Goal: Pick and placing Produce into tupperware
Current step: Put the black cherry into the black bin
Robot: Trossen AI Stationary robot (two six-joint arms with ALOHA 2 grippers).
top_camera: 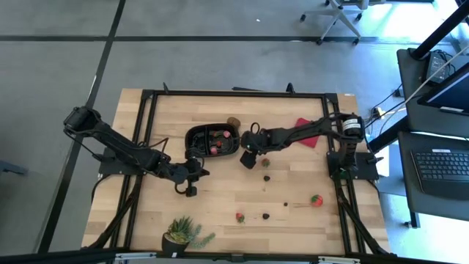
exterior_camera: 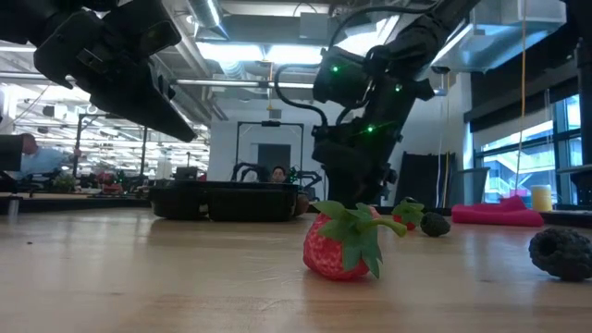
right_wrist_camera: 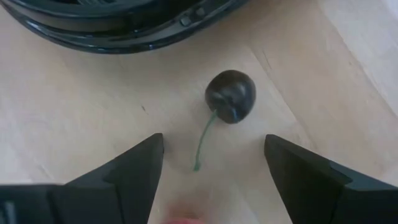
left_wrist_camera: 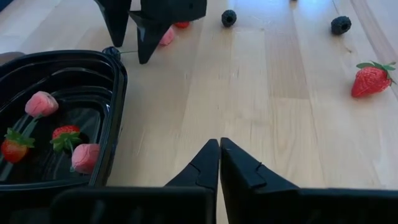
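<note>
The black tupperware lies mid-table and holds several red fruit pieces. My right gripper hovers open just right of it, above a dark cherry with a green stem, which lies on the wood beside the tray rim. My left gripper is shut and low over the table, near the tray's near side. Loose strawberries and dark berries lie scattered to the right and near side. A brown round piece rests at the tray's far edge.
A flat red square lies under the right arm, toward the table's far right. A green spiky potted plant stands at the near edge. Bare wood lies between the tray and the near fruit. Black frame rails run along the table's sides.
</note>
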